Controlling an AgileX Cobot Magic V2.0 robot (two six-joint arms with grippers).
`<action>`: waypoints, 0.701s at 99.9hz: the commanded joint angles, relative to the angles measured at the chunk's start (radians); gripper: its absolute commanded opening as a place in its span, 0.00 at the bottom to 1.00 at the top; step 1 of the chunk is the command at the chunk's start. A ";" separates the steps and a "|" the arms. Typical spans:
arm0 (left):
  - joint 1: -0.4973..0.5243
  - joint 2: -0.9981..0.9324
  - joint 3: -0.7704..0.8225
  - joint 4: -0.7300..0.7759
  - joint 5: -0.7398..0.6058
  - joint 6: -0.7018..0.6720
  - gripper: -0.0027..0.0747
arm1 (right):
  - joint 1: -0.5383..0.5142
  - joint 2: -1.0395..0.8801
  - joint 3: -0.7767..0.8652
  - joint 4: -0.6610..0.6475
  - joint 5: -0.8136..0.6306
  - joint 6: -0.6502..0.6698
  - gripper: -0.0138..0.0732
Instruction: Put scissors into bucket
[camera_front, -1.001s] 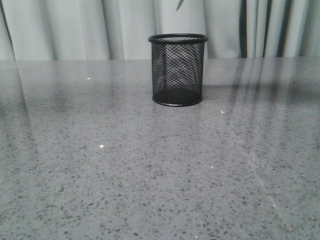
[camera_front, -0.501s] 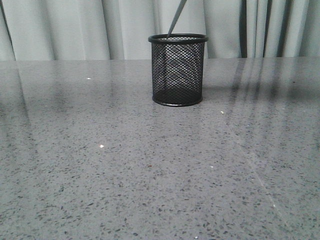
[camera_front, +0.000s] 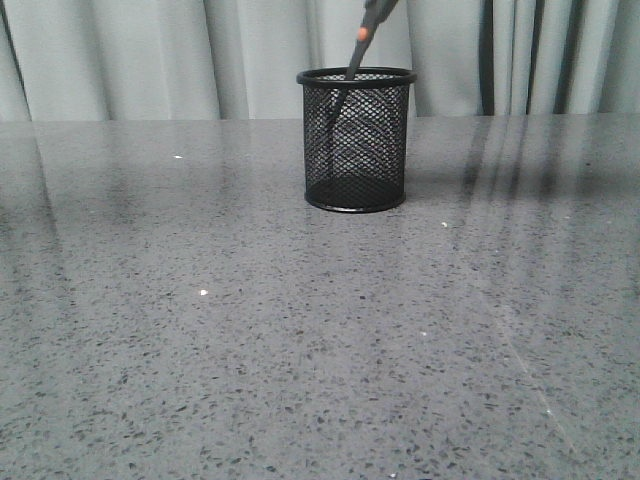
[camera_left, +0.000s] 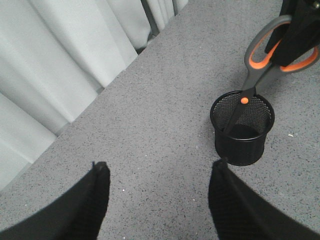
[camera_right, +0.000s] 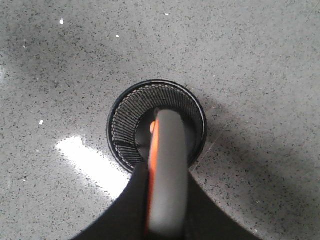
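The bucket (camera_front: 356, 140), a black wire-mesh cup, stands upright at the far middle of the grey table. It also shows in the left wrist view (camera_left: 242, 129) and in the right wrist view (camera_right: 156, 122). The scissors (camera_left: 260, 62), grey handles with orange inserts, hang tilted above it, blades down inside the cup past the rim (camera_front: 350, 68). My right gripper (camera_right: 166, 200) is shut on the scissors' handle (camera_right: 167, 170), directly over the cup. My left gripper (camera_left: 160, 167) is open and empty, held above the table beside the cup.
Pale curtains (camera_front: 150, 55) hang behind the table's far edge. The speckled grey tabletop (camera_front: 300, 340) stretches in front of the cup. A bright light reflection (camera_right: 87, 155) lies on the table beside the cup.
The scissors have come down from above: first only the blade tip showed at the top, then the blades reached the rim, now they are inside the cup with the orange pivot above the rim.
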 joint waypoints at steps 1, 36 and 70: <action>0.001 -0.035 -0.032 -0.056 -0.057 -0.010 0.56 | 0.001 -0.032 -0.018 0.008 0.026 0.001 0.11; 0.001 -0.035 -0.032 -0.056 -0.068 -0.010 0.56 | 0.001 -0.002 -0.004 0.003 0.026 0.001 0.11; 0.001 -0.035 -0.032 -0.056 -0.068 -0.010 0.56 | 0.003 0.000 -0.004 0.001 0.026 0.001 0.11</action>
